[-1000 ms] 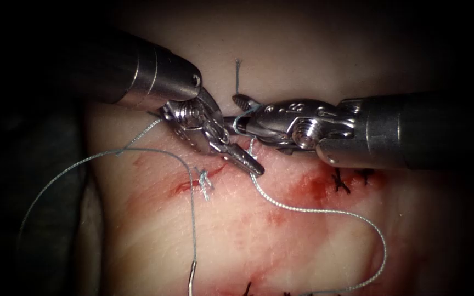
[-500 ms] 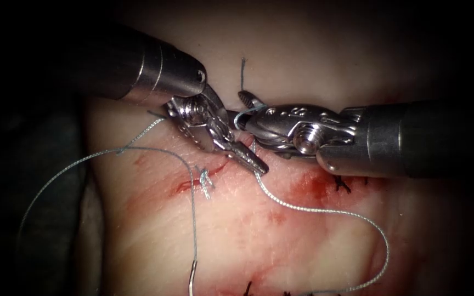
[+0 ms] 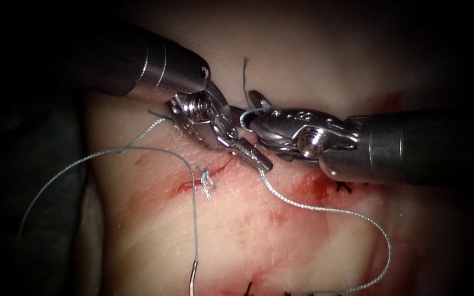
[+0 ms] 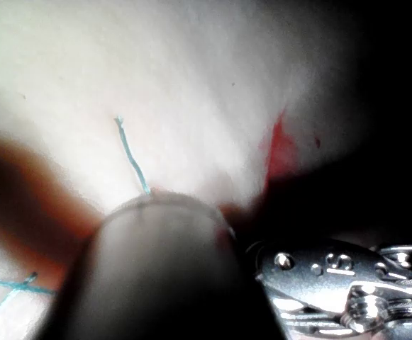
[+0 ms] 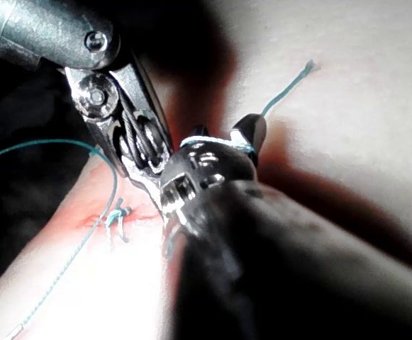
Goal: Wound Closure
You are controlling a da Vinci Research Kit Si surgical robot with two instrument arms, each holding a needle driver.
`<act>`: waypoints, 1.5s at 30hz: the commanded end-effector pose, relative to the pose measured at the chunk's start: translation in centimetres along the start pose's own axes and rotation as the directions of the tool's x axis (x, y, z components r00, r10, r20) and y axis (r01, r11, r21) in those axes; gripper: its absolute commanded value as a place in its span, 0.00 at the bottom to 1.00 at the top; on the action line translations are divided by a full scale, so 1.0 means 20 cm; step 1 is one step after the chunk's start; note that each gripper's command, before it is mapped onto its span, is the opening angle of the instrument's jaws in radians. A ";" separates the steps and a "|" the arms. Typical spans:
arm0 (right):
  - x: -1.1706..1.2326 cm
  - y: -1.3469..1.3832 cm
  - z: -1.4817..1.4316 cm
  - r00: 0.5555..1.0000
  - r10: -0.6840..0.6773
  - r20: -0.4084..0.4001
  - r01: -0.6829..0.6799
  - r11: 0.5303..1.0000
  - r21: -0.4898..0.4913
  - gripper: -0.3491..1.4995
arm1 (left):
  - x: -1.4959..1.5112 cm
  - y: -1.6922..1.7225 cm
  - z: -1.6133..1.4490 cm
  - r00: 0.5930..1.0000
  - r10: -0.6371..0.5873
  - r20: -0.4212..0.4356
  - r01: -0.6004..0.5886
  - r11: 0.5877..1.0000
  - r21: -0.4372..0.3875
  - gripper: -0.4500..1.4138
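The curved needle (image 3: 193, 275) lies free on the tissue (image 3: 281, 235) at the near edge of the scene, left of centre, with one end of its curve showing. Neither tool holds it, and whether its tip is in the tissue cannot be told.

The blue-grey thread (image 3: 193, 214) rises from the needle's end toward the far side, passes just left of a tied knot (image 3: 206, 180) that sits on the cut (image 3: 201, 178), then arcs away to the left. A second stretch of thread makes a wide loop over the tissue on the right and ends under the left tool's jaws.

The left tool (image 3: 253, 158) comes in from the far left. Its jaws point down and to the right, closed together, with that looping thread running out from beneath their tip; whether they actually grip it cannot be told for certain.

The right tool (image 3: 250, 107) comes in from the right and meets the left tool just beyond the cut. Its jaws stand slightly apart, and a turn of thread is wrapped round them. A short thread tail (image 3: 244, 74) stands up from there toward the far side.

Red fluid (image 3: 311, 186) stains the tissue near the right tool. Dark stitches (image 3: 344, 187) show beside it, and another row (image 3: 248, 289) lies along the near edge.
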 end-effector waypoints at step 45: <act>0.001 0.012 -0.016 0.994 0.106 -0.013 -0.101 0.971 0.218 0.00 | -0.004 0.004 -0.018 0.999 -0.024 0.032 0.026 0.998 -0.060 0.00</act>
